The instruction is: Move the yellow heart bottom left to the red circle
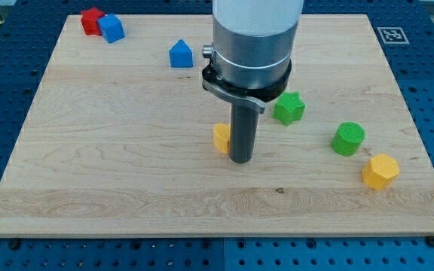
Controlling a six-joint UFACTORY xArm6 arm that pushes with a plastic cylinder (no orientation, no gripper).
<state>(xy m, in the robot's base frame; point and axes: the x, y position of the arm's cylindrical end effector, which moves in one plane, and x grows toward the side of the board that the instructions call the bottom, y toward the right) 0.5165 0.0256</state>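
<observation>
**Tip beside the yellow block at mid-board**

My tip (241,159) rests on the wooden board (126,188) near its centre, touching or just beside a yellow block (221,137) at its 9 o'clock — the rod hides part of that block, so its heart shape cannot be confirmed. There is no pincer on this arm, only the rod, so nothing is apart, together or clamped.

From the tip, a red block (90,20) sits far off at 10 o'clock in the board's top-left corner, touching a blue block (111,28); its outline looks irregular rather than clearly round. A blue house-shaped block (180,54) stands at 11 o'clock. A green star (288,108) lies near at 2 o'clock, a green cylinder (348,138) at 3 o'clock, and a yellow hexagon (380,171) just past it — near 4 o'clock.
</observation>
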